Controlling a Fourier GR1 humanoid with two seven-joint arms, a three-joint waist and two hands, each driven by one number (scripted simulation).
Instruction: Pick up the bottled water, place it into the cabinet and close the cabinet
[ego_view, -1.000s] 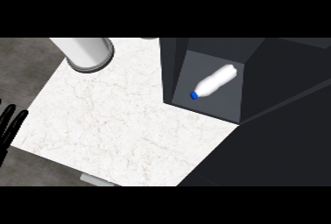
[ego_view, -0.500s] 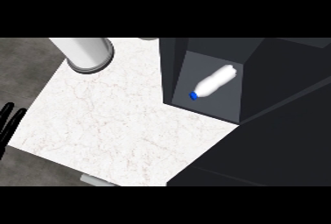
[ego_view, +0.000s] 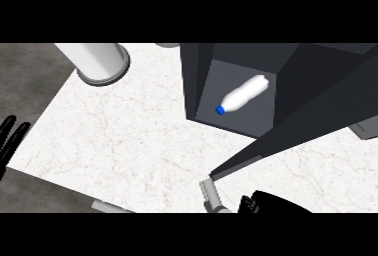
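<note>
Newly in view at near edge versus 1 s ago: right hand (ego_view: 272, 204), just beside open cabinet door (ego_view: 295, 135); finger state impossible to tell. Left hand (ego_view: 10, 141) at left edge, resting, fingers straight, holding nothing. Bottled water (ego_view: 242, 94) lying on side inside cabinet (ego_view: 196, 80), blue cap toward near-left. Pick and place apparently done; only door closing remaining.

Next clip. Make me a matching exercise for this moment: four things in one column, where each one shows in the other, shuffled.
Things:
1. bottled water
2. white cylinder
3. left hand
4. right hand

Places:
A. at the view's left edge, fingers up
B. lying inside the open cabinet
C. at the view's lower edge, right of centre
D. at the view's upper left

Pairs: 1-B, 2-D, 3-A, 4-C
</note>
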